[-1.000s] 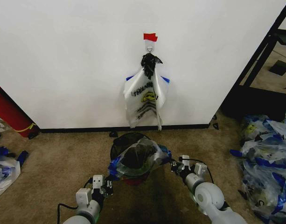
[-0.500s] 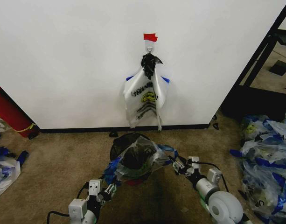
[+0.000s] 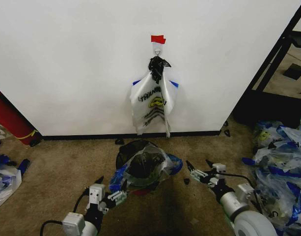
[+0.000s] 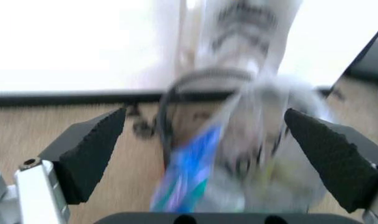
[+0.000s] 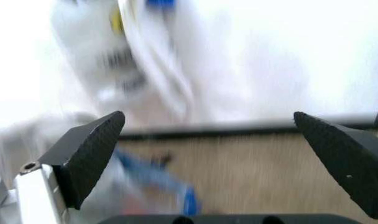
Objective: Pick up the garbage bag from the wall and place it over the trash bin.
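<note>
The garbage bag (image 3: 151, 167), thin clear plastic with blue edges, lies draped over the black trash bin (image 3: 124, 155), whose red base (image 3: 140, 190) peeks out below. My left gripper (image 3: 112, 184) is open on the carpet side, just short of the bag's left blue edge. My right gripper (image 3: 198, 164) is open too, a little to the right of the bag and apart from it. The left wrist view shows the bag (image 4: 257, 154) beyond the open gripper (image 4: 205, 114). In the right wrist view the open gripper (image 5: 209, 114) faces the wall (image 5: 289, 56).
A whiter bag with black lettering (image 3: 153, 102) hangs on the wall (image 3: 67, 64) from a hook under red tape (image 3: 158, 39). Heaped clear-and-blue bags (image 3: 283, 162) lie at the right, more bags (image 3: 3, 179) at the left. A red object (image 3: 10, 118) leans at left; a black frame (image 3: 275, 59) stands at right.
Both grippers have opened, let go of the bag's edges and risen. The bag has stayed draped over the bin and sagged slightly.
</note>
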You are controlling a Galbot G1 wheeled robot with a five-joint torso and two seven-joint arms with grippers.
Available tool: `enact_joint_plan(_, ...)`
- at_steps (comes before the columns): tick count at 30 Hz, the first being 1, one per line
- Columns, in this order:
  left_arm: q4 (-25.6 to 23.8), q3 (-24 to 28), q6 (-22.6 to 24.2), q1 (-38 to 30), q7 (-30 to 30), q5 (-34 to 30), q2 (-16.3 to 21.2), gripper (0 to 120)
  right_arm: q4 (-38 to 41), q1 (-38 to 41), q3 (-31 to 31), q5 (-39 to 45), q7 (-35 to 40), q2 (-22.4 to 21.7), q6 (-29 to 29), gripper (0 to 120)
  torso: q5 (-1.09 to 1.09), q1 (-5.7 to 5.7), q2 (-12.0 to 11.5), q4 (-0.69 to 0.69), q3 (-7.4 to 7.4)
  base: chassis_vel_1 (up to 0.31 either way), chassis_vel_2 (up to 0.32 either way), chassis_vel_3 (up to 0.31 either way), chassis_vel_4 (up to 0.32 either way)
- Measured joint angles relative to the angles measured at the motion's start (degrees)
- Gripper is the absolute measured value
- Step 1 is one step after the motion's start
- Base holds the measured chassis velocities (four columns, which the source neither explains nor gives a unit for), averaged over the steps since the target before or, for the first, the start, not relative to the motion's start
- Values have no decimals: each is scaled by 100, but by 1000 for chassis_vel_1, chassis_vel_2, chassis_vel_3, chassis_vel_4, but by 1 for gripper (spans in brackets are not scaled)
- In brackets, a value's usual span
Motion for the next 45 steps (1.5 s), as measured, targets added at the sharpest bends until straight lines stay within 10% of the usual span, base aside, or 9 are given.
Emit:
enact_joint_plan(6,76,-220,22,-1028,339,-985,402,100,175,-230,24,-1477,-267,703,1289,100,0,1,0,-10,1,0,0,0,0)
enact_joint_plan(9,211,-346,105,-1252,447,-1108,232,100,189,-90,-103,-1938,-319,991,1434,100,3,1,0,10,0,0,0,0,0)
enact_joint_plan(15,1029,-119,484,-2146,656,-1383,238,100,367,-517,29,-2413,-349,1327,1549,100,1,1,0,-6,0,0,0,0,0)
enact_joint_plan(40,3501,2105,2117,-5295,2278,-2504,766,100,888,-1011,117,-1770,-387,809,1809,100,0,1,0,-1,1,0,0,0,0)
enact_joint_plan(45,3713,2193,2161,-5446,2258,-2657,691,83,1028,-1019,86,-1731,-326,796,1682,100,0,1,0,-3,0,0,0,0,0)
